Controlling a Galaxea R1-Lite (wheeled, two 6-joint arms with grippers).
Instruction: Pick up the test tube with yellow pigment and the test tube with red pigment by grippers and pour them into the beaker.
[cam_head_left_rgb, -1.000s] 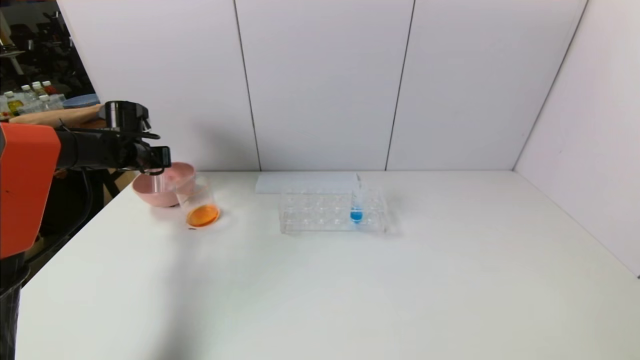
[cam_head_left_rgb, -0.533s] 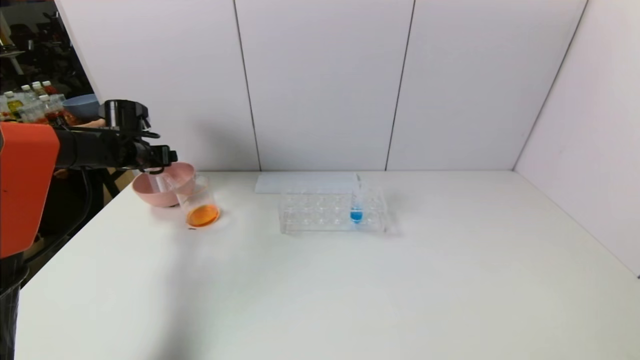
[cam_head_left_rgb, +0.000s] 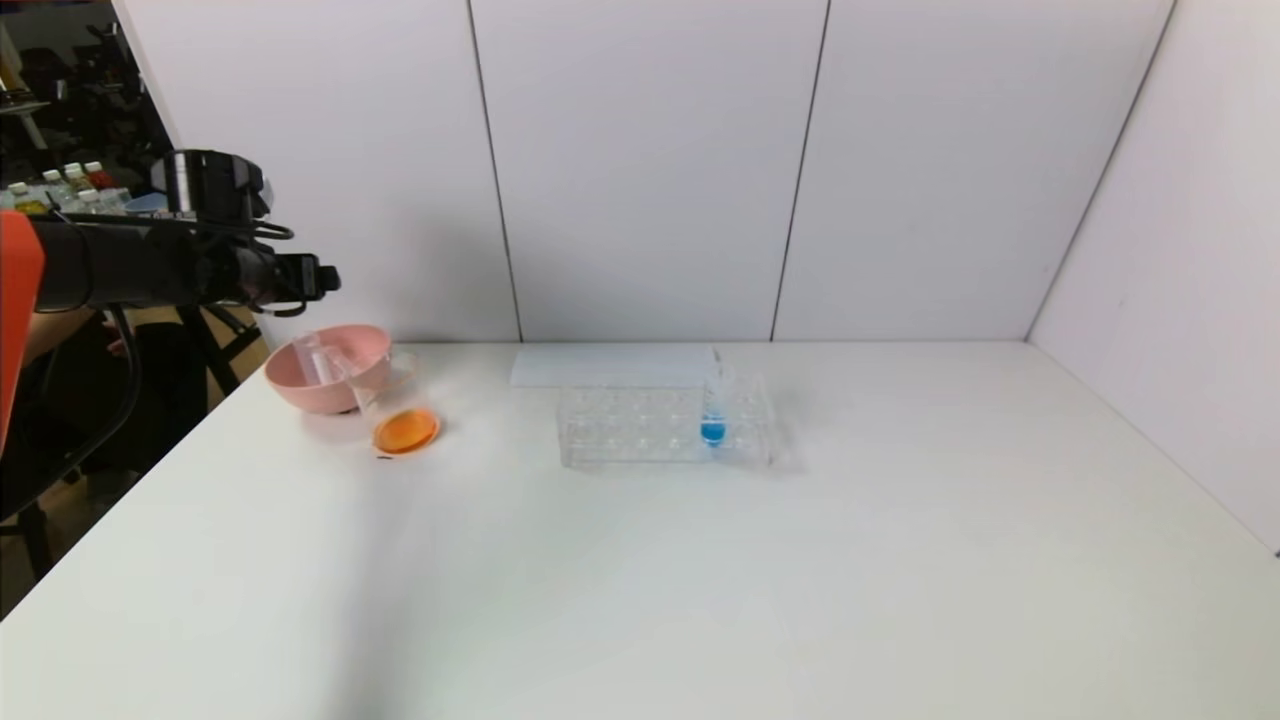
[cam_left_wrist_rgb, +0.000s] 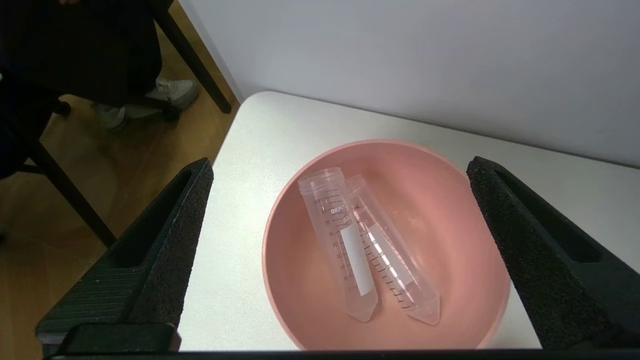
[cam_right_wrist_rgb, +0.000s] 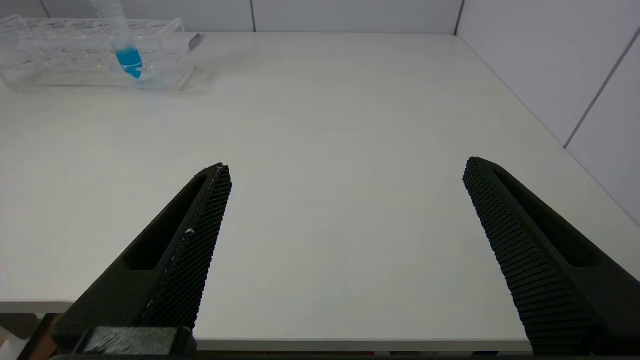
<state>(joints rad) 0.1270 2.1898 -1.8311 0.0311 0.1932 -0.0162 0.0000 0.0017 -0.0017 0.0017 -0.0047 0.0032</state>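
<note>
Left tool (cam_left_wrist_rgb: 340, 175) rose off pink bowl (cam_left_wrist_rgb: 480, 200) w/ two empty tubes (cam_left_wrist_rgb: 345, 250); jaws apart.

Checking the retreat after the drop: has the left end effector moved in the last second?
Yes. The left end effector has risen clear above the pink bowl, whose rim it overlapped before, fingers open.

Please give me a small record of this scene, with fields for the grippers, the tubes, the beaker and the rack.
left gripper: open, empty, raised above the pink bowl
right gripper: open, empty, over bare table near its front edge
empty tubes: two clear tubes side by side in the pink bowl, no pigment visible
beaker: beside the pink bowl, holds orange liquid
tube rack: clear, holds one blue-bottomed tube, upright
task state: both pigments appear poured
</note>
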